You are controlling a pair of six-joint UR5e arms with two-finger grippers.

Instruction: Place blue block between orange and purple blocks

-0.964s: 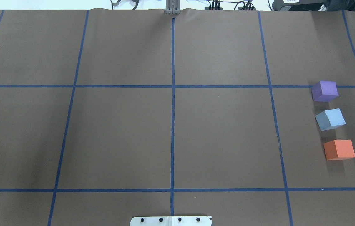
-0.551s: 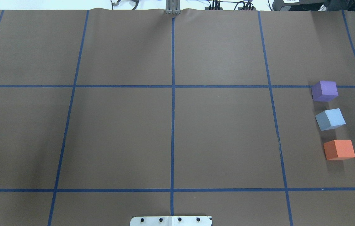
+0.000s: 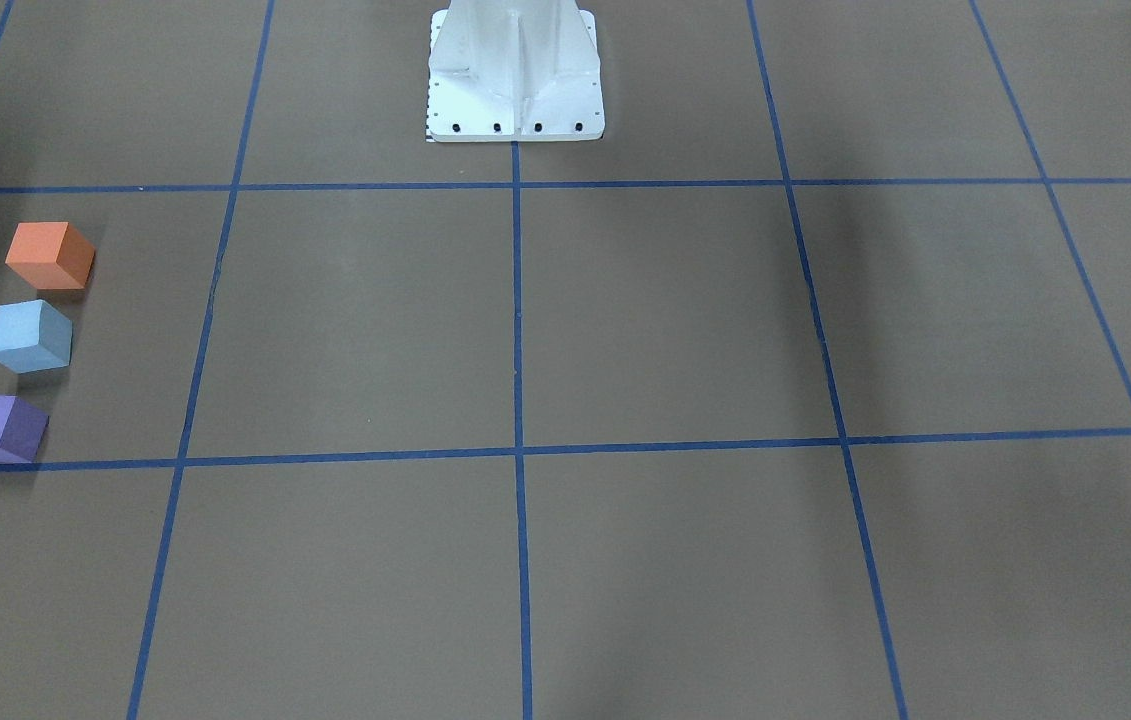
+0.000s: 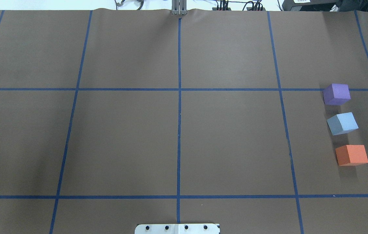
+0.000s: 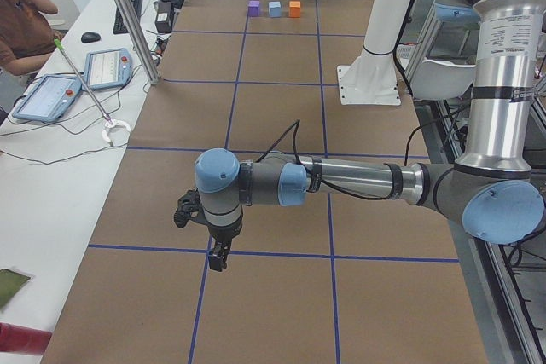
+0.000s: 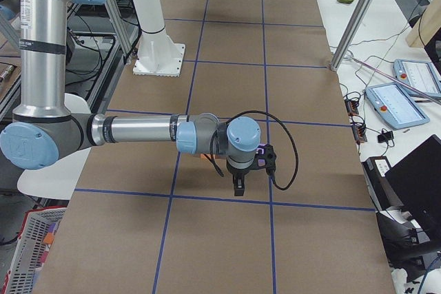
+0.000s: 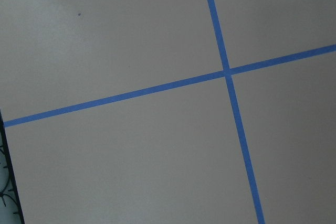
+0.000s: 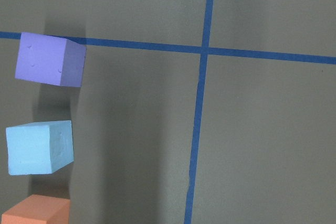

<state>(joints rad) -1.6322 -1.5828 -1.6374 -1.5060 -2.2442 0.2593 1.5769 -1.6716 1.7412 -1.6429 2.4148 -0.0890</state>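
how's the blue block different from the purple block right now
The blue block is pale blue; the purple block is violet. The blue block sits mid-row, beside the orange block; the purple block ends the row. The purple block reaches a tape line; the blue block lies clear of lines. Both are like-sized cubes flat on the table.
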